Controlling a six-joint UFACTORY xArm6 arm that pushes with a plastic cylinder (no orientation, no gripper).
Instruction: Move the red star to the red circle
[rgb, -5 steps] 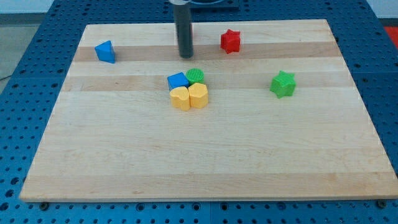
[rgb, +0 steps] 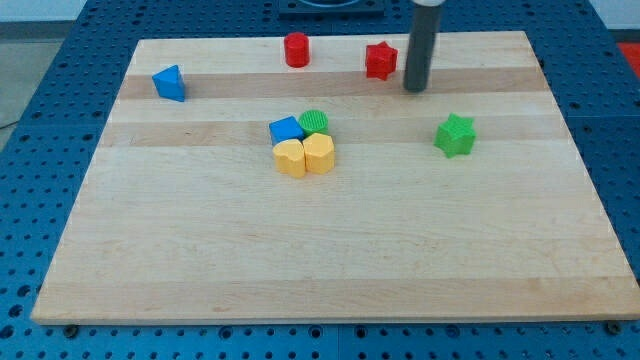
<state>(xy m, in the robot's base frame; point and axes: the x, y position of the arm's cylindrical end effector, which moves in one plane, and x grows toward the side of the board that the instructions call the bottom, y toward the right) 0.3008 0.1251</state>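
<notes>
The red star (rgb: 380, 61) sits near the board's top edge, right of centre. The red circle (rgb: 296, 49), a short red cylinder, stands to the star's left, about two blocks' widths of bare wood between them. My tip (rgb: 416, 88) rests on the board just right of the red star and slightly below it, close to it; I cannot tell whether it touches.
A blue triangular block (rgb: 169, 83) lies at the upper left. A cluster in the middle holds a blue cube (rgb: 286, 130), a green circle (rgb: 315, 121) and two yellow blocks (rgb: 305, 156). A green star (rgb: 455, 135) lies at the right. The wooden board (rgb: 320, 250) ends near the star.
The rod moved from left of the red star to its right side, uncovering the red circle. The red star shifted slightly to the right.
</notes>
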